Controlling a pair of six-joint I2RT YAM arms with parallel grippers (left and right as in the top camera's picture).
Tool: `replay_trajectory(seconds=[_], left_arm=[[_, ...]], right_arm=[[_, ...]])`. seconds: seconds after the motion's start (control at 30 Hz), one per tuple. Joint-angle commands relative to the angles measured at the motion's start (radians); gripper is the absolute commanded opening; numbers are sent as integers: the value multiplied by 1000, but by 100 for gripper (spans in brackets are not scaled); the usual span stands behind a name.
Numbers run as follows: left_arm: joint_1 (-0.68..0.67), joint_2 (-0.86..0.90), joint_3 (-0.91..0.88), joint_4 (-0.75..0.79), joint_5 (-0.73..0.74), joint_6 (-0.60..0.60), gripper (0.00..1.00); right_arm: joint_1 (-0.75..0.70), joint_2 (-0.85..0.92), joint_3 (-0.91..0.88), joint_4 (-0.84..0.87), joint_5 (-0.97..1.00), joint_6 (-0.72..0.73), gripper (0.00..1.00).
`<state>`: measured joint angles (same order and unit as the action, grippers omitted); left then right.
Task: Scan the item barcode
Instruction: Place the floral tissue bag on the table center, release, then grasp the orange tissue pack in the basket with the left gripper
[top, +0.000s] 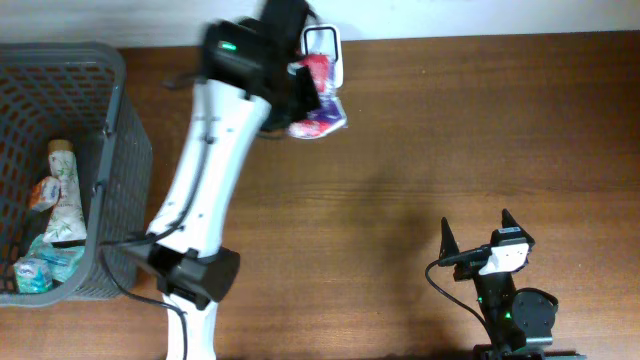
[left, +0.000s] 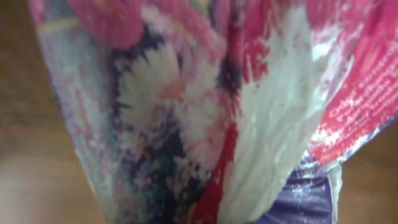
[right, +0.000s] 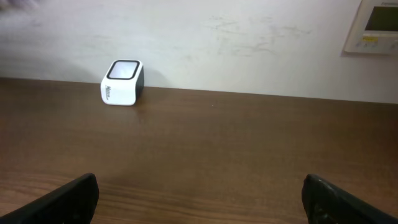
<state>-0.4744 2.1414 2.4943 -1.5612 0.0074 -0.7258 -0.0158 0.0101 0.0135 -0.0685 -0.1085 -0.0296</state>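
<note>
The item is a crinkly packet (top: 318, 112) printed in red, purple and white with flowers. In the overhead view it hangs from my left gripper (top: 300, 88) at the far middle of the table, right in front of the white scanner (top: 323, 40) and partly covering it. The packet (left: 205, 112) fills most of the left wrist view and hides the fingers; no barcode shows on it. The left gripper is shut on it. My right gripper (top: 475, 235) stands open near the front right, with only bare table between its fingertips. From the right wrist view the scanner (right: 122, 82) sits far off by the wall.
A grey mesh basket (top: 120, 120) stands at the left edge with a tube (top: 65, 195) and other packets inside. The left arm stretches from the front left up to the scanner. A wall control panel (right: 373, 25) shows at upper right.
</note>
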Motion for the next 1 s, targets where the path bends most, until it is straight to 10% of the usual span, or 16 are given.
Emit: replay_trajectory(seconds=[0.0, 0.23, 0.33, 0.4, 0.63, 0.83, 0.97], left_arm=[[-97, -9, -268, 203, -77, -100, 0], [-246, -9, -667, 613, -109, -100, 11], [-252, -10, -676, 638, -109, -94, 81], [-241, -19, -614, 638, -99, 18, 99], [63, -301, -182, 292, -103, 308, 99], [773, -537, -169, 164, -103, 392, 99], [961, -496, -318, 197, -188, 440, 90]], right_arm=[[9, -6, -8, -3, 5, 4, 99], [9, -6, -8, -3, 5, 4, 99], [9, -6, -8, -3, 5, 4, 99], [9, -6, -8, -3, 5, 4, 99], [9, -6, -8, -3, 5, 4, 99], [9, -6, -8, -3, 5, 4, 99], [9, -6, -8, -3, 5, 4, 99]])
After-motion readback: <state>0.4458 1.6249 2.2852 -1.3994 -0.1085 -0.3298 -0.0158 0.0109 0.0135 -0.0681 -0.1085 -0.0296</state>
